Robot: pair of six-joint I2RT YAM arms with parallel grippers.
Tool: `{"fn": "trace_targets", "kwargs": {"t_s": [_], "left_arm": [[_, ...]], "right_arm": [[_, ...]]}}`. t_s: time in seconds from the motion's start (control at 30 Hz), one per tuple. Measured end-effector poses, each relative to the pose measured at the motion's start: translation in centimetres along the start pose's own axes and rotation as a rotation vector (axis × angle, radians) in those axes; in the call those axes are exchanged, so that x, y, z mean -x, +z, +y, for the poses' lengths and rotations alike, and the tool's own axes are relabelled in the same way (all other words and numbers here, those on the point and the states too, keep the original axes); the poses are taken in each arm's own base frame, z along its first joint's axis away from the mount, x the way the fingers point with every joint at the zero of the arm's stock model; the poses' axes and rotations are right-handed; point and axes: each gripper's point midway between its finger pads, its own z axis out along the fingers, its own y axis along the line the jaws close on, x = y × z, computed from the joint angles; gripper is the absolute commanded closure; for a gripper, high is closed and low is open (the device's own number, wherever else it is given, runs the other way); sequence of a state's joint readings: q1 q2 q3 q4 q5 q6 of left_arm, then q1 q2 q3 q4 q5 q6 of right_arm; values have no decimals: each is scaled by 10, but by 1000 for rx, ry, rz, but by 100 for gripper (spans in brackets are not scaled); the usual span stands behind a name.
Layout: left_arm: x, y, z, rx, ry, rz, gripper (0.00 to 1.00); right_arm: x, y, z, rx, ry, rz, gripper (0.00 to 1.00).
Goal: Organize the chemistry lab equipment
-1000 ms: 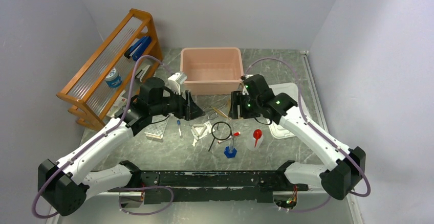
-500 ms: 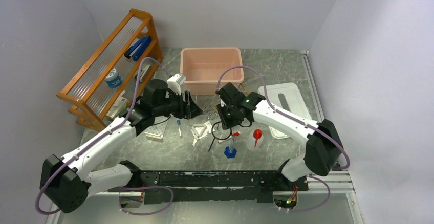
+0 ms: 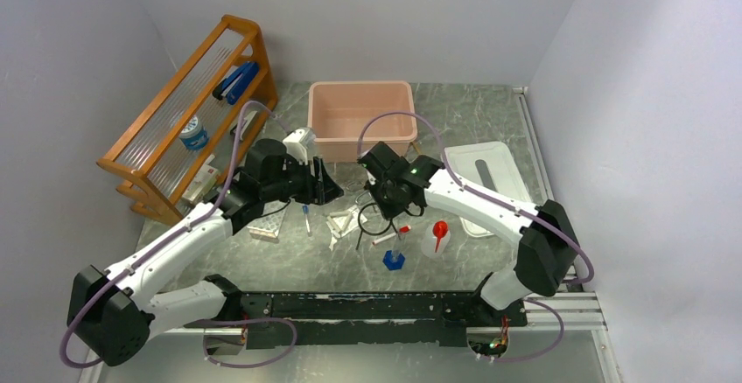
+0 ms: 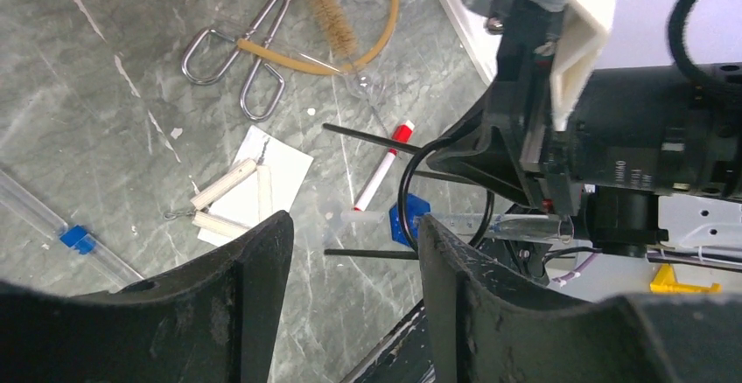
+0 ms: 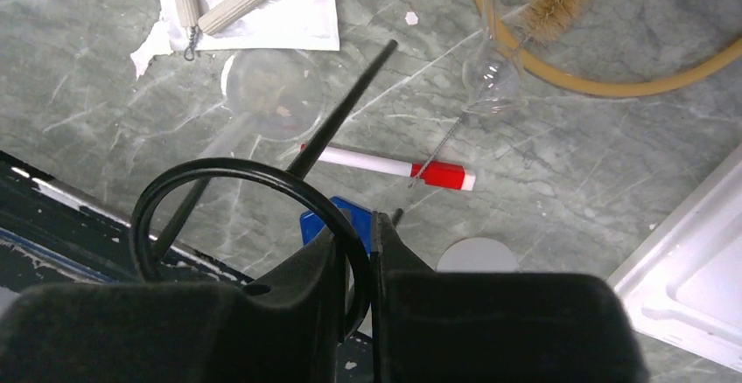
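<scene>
My right gripper is shut on the rim of the black wire ring, the top of a tripod stand with three straight legs. In the top view that gripper sits over the ring at the table's centre. Just below are the blue-based thin cylinder and the red-capped squeeze bottle. My left gripper hovers open to the left, its jaws empty. White triangles, amber tubing, a blue-capped tube and the clear tube rack lie around.
A pink tub stands at the back centre. The wooden slatted rack is at the back left and a white tray at the right. Metal tongs, a brush and a red-capped pen lie among the items.
My right arm swung left and down from beside the tub onto the wire ring, and its jaws closed on the rim. My left gripper drew back slightly and narrowed a little.
</scene>
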State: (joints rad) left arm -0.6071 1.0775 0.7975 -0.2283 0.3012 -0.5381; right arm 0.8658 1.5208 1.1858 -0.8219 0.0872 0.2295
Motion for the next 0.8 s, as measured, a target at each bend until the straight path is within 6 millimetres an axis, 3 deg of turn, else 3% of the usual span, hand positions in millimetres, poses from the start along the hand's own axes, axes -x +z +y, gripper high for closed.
{"fn": "trace_targets", "kwargs": {"t_s": [0.13, 0.43, 0.63, 0.7, 0.8], "left_arm": [[4, -2, 2, 15, 4, -19, 42], [23, -15, 9, 91, 14, -117, 42], [40, -28, 16, 166, 8, -195, 42], [50, -35, 21, 216, -3, -236, 43], [68, -52, 28, 305, -28, -317, 41]], "right_arm": [[10, -16, 1, 8, -11, -29, 100], [56, -79, 12, 89, 2, -218, 100], [81, -108, 17, 117, 20, -310, 100], [95, -122, 18, 118, 28, -355, 100], [134, -154, 17, 123, 52, -480, 100]]}}
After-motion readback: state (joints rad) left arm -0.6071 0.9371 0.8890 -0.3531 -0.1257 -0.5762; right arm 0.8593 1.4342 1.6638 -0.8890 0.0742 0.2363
